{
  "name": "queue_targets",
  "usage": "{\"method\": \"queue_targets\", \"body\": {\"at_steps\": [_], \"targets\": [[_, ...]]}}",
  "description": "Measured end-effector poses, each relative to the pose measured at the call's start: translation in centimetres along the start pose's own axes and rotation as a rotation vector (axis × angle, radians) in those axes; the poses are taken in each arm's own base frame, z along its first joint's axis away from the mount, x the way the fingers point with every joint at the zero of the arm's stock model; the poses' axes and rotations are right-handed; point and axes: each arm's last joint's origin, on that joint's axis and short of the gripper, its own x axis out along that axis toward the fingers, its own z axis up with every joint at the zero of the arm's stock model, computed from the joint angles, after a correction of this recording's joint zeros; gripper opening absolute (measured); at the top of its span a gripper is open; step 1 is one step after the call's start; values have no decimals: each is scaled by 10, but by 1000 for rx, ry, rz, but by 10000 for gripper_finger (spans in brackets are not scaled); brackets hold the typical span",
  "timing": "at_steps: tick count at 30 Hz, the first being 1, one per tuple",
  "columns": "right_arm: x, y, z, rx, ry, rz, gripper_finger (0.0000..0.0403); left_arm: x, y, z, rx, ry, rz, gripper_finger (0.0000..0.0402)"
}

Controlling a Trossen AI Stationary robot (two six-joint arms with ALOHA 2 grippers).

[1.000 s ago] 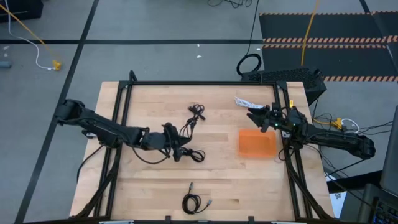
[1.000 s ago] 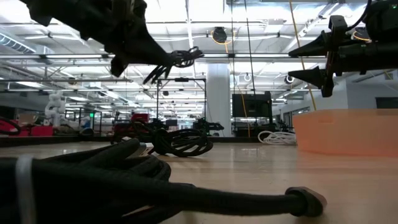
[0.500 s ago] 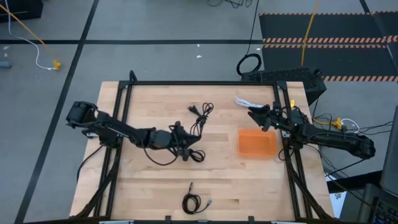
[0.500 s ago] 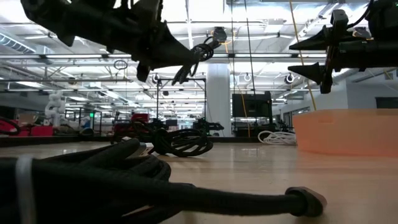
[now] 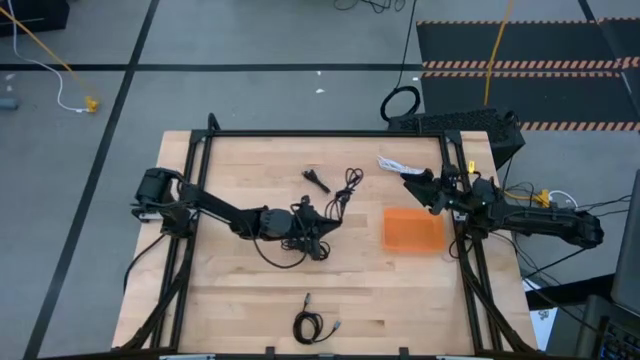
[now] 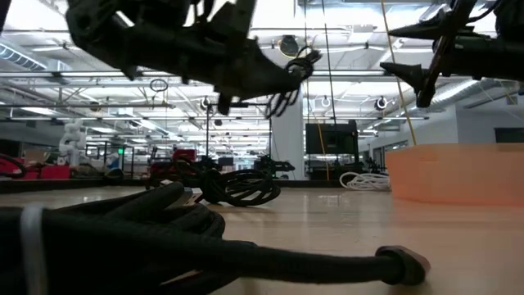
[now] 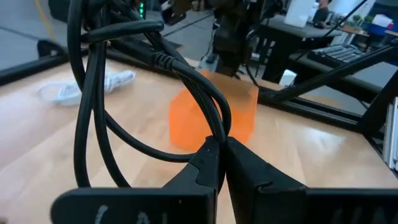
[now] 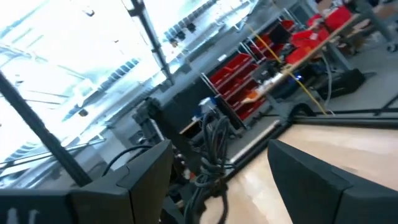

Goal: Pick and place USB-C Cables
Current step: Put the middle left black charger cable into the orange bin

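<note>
Your left hand (image 7: pixel 217 149) grips a black USB-C cable (image 5: pixel 345 190) mid-worktop; right hand (image 8: pixel 217 162) hangs wide open. Trailing loops may snag the orange tray (image 5: pixel 413 231) rim.

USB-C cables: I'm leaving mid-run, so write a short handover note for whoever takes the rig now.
Left tool: shut on a black cable, lifted off the table and hanging mid-table beside the orange tray.
Right tool: open, hovering at the tray's far edge, holding nothing.
Other cables: white cable beyond the tray; black bundle under the left arm; black coil at the near edge.
Done: the tray looks empty, so nothing placed yet.
Left: likely drop the held cable into the tray, then fetch the others.
</note>
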Motion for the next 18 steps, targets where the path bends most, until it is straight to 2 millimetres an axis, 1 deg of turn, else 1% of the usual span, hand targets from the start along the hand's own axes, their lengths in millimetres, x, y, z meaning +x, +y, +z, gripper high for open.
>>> {"method": "queue_targets", "body": {"at_steps": [4, 8, 11, 15, 18], "targets": [[0, 5, 0, -7, -4, 42, 256, 18, -2, 9, 38, -11, -64, 18], [0, 9, 5, -23, -58, 87, 256, 36, -3, 13, 54, 9, -164, 18], [-1, 14, 11, -59, -133, 127, 256, 49, -6, 12, 95, 19, -244, 18], [-5, 21, 22, -107, -282, 155, 256, 67, -12, 8, 114, 39, -313, 19], [-8, 24, 29, -103, -377, 166, 256, 80, -14, 7, 141, 64, -358, 19]]}}
